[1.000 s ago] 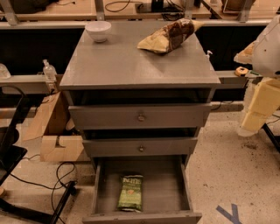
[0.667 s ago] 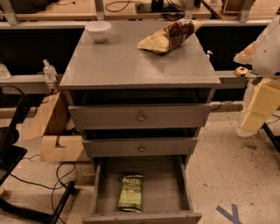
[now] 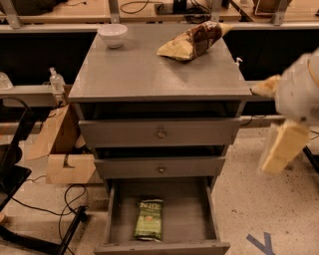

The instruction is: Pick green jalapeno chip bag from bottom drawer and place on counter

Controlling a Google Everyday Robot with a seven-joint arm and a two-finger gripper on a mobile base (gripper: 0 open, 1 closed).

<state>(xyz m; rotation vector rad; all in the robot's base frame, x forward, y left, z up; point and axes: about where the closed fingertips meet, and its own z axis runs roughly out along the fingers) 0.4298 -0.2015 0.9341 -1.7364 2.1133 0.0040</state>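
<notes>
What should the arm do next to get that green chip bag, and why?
Probably swing the gripper, now right of the cabinet, across and down over the open bottom drawer: the green chip bag lies flat there, untouched.

Speckled pale floor (image 3: pixel 259 199) with blue tape (image 3: pixel 261 243), cardboard box (image 3: pixel 65 149) left, wooden benches (image 3: pixel 60 10) behind; pincer (image 3: pixel 279 154) hangs right.

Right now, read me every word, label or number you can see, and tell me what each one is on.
"Kettle": white lettering on the dark band of the green bag in the bottom drawer; the smaller print below is unreadable.
Tan bag on the counter: print too blurred to read.
Hand, at the right edge of view: no text.
</notes>
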